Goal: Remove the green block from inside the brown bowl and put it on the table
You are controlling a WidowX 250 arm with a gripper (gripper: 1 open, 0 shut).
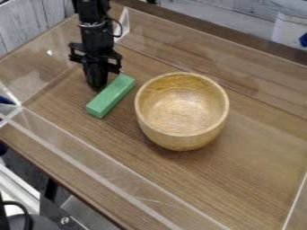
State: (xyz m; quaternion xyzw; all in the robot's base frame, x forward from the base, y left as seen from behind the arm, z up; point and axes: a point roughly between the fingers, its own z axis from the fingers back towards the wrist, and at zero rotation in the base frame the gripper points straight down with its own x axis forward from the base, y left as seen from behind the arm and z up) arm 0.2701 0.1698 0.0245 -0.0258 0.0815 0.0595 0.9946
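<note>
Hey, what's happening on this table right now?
A single black robot gripper points straight down, jaws shut on nothing, its tip low beside the far end of the small bright green rectangular block. The block lies flat on the brown wood-grain table, just left of the round tan wooden bowl, which is empty.
</note>
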